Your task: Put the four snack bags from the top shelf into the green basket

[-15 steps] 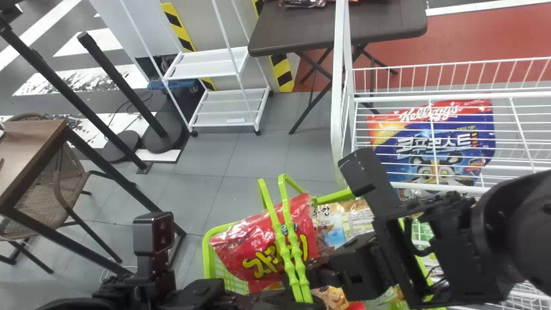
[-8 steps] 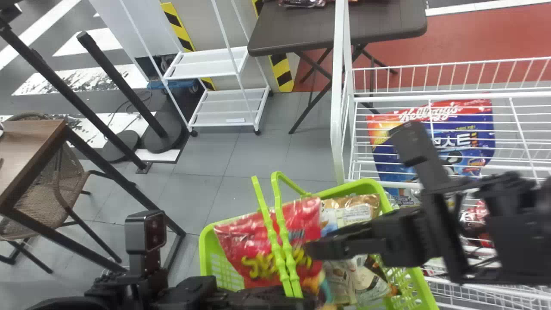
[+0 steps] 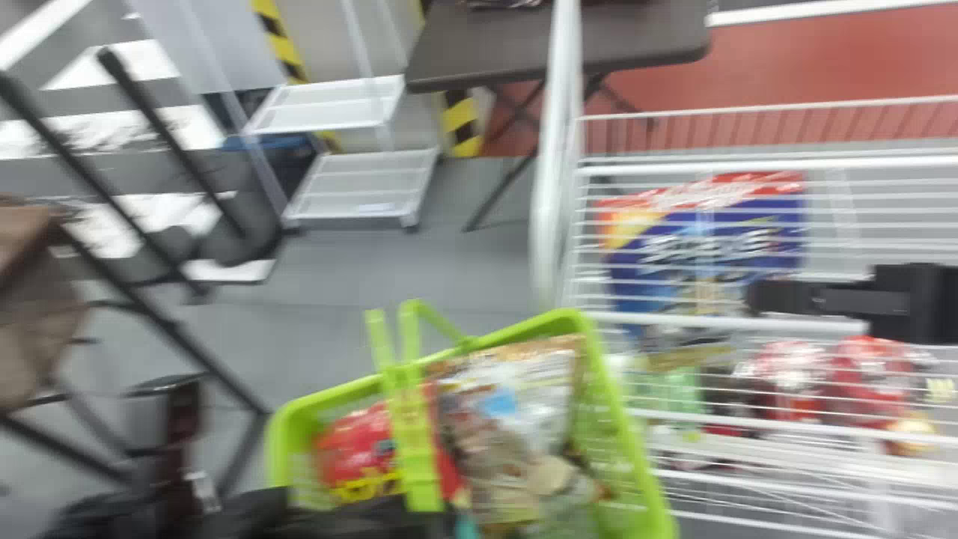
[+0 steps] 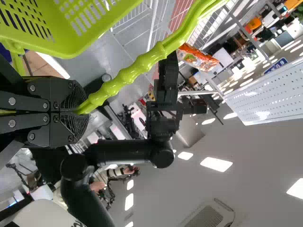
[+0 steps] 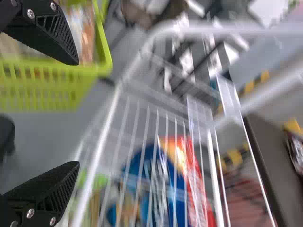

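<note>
Nearest, the left gripper (image 4: 83,112) is clenched round the paired handles (image 4: 142,64) of the green shopping basket (image 3: 627,434). If that pinch slipped on the smooth plastic, or the load lay to one side, the basket could swing or tip over its rim.

Inside, a red snack bag with yellow lettering (image 3: 355,442) sits toward the left edge, and a brown-and-white snack bag (image 3: 509,389) leans toward the far right corner. The handles cross above them, so a bag lowered from over the middle could catch there and rest on the rim instead of dropping in. I can't tell how many of the four are already inside.

The basket's right edge is close beside the left edge of the white wire rack (image 3: 718,323); a sideways swing might hook one on the other.

The right gripper (image 5: 75,113) is spread wide, with nothing between its fingers, out over the rack. Coming down there, it could snag a wire, or pick the wrong goods: a Frosties-style cereal bag (image 3: 673,247) toward the rack's far left corner, or red bags (image 3: 872,374) nearer its front.

Farther off, beyond the right arm, is an orange snack bag (image 4: 196,57); what bears it I can't make out, so its reach is hard to judge
</note>
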Available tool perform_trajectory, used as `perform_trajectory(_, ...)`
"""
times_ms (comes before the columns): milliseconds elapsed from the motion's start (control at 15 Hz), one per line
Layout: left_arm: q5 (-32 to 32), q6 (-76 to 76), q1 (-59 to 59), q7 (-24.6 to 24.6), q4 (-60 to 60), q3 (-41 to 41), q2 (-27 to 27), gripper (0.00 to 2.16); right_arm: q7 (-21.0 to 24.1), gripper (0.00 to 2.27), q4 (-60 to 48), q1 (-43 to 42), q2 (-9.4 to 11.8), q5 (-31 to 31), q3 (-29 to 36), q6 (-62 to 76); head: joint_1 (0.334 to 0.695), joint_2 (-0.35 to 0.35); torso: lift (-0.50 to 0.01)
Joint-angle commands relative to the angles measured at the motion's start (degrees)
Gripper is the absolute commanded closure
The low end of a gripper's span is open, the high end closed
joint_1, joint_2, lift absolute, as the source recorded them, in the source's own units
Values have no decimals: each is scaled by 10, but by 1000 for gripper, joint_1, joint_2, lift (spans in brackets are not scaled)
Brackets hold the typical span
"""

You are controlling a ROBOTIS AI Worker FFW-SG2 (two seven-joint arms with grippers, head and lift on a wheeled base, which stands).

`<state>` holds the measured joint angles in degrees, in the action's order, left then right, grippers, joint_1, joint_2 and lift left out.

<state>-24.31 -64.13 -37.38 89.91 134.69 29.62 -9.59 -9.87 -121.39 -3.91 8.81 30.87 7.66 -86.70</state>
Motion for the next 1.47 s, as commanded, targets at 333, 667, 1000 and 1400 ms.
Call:
perform_trajectory(333,0,5,-6,7,-14,3,-1,2148,-13,49,184,-87,60,-119,74,205,695,-162,-6)
perform_trajectory(667,1,5,-6,7,-22,3,1,2148,-46,49,338,-167,99,-152,85,287,695,-285,-6)
perform_trajectory(1000,8,9,-6,7,-34,3,4,2148,-62,83,494,-266,126,-212,47,384,695,-332,-6)
perform_trajectory(1400,8,19,-6,7,-47,0,4,2148,-79,1649,542,-288,124,-243,36,407,695,-339,-6)
